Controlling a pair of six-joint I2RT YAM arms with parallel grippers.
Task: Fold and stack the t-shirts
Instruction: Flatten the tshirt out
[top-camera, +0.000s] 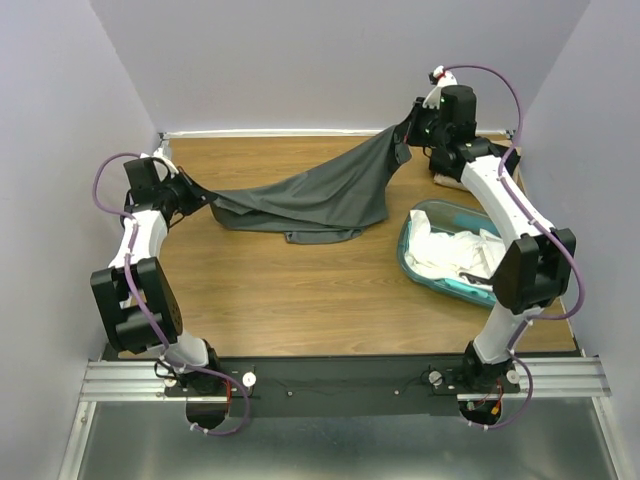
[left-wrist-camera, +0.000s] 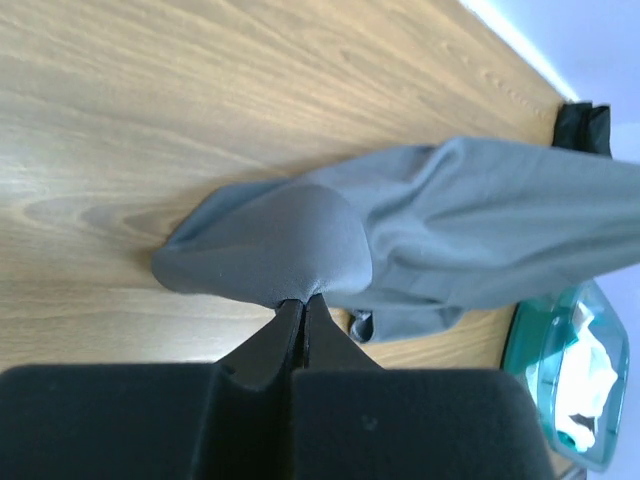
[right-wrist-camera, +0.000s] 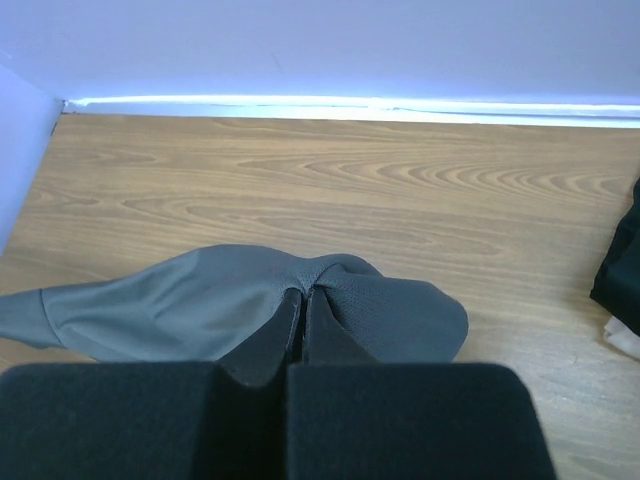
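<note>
A dark grey t-shirt (top-camera: 320, 190) hangs stretched between my two grippers over the far half of the table, its lower edge resting on the wood. My left gripper (top-camera: 207, 199) is shut on the shirt's left end; in the left wrist view (left-wrist-camera: 303, 298) the fabric (left-wrist-camera: 300, 240) bunches at the tips. My right gripper (top-camera: 405, 135) is shut on the shirt's right end, held higher; in the right wrist view (right-wrist-camera: 305, 290) the cloth (right-wrist-camera: 230, 300) drapes over the closed fingers. White shirts (top-camera: 462, 252) lie crumpled in the teal tub (top-camera: 409, 240). A black shirt (right-wrist-camera: 625, 265) lies at the far right.
The teal plastic tub stands at the right of the table beside my right arm, also seen in the left wrist view (left-wrist-camera: 530, 345). A folded pile (top-camera: 447, 181) sits at the far right behind the right arm. The back wall edge (right-wrist-camera: 330, 104) runs close behind the shirt.
</note>
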